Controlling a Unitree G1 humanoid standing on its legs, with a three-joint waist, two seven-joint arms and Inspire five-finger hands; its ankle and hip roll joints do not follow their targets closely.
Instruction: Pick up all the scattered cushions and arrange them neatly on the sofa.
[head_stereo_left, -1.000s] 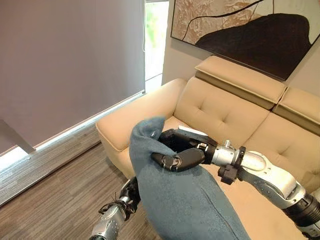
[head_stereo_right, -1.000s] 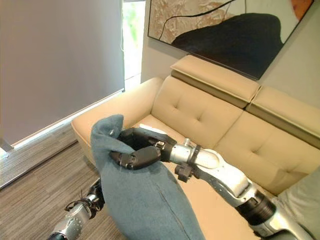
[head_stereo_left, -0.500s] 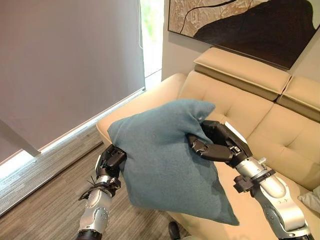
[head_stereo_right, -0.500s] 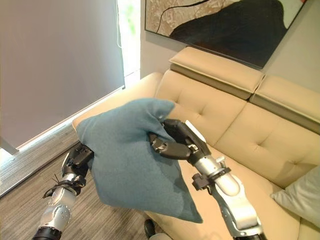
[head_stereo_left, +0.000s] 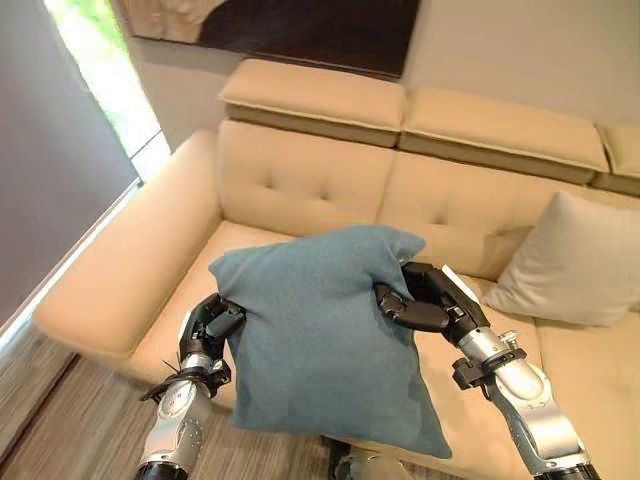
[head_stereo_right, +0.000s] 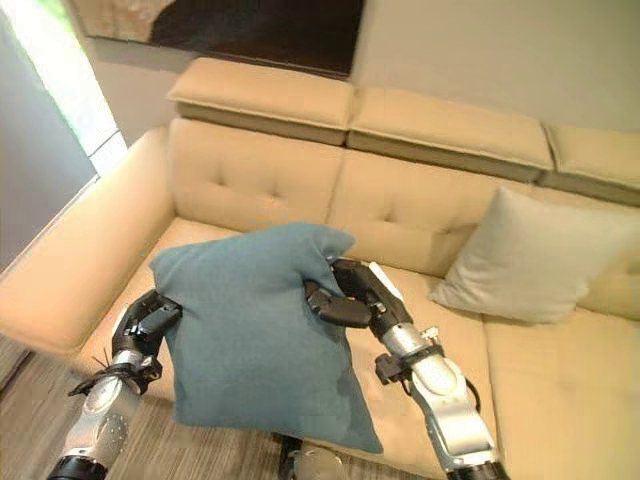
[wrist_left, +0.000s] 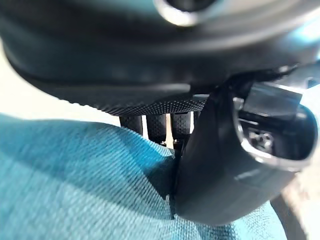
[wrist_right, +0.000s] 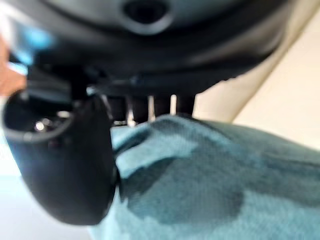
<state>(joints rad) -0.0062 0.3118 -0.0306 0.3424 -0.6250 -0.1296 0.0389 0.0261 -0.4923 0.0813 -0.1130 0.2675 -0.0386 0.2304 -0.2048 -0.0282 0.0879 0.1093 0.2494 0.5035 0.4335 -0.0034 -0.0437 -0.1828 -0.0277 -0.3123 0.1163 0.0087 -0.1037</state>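
Risk sits mostly in the two-handed grip on the teal cushion (head_stereo_left: 325, 335), which hangs in the air at the front edge of the sofa (head_stereo_left: 300, 180), its lower corner dangling past the seat toward 6 o'clock. The left hand (head_stereo_left: 208, 328) pinches the cushion's edge at 9 o'clock, thumb and fingers clamped on the fabric as its wrist view shows; the right hand (head_stereo_left: 425, 300) is clamped on the upper corner at about 2 o'clock in the same way. Both holds take only soft fabric at the margins, so I judge that the filling could sag and drag the cloth out of one pinch, letting the cushion swing or drop to the floor in front of the sofa. Uneven release would likely leave it lying flat or crooked on the seat rather than propped against the backrest. A beige cushion (head_stereo_left: 560, 260) already leans on the backrest at 3 o'clock; a wide swing that way could knock it over.
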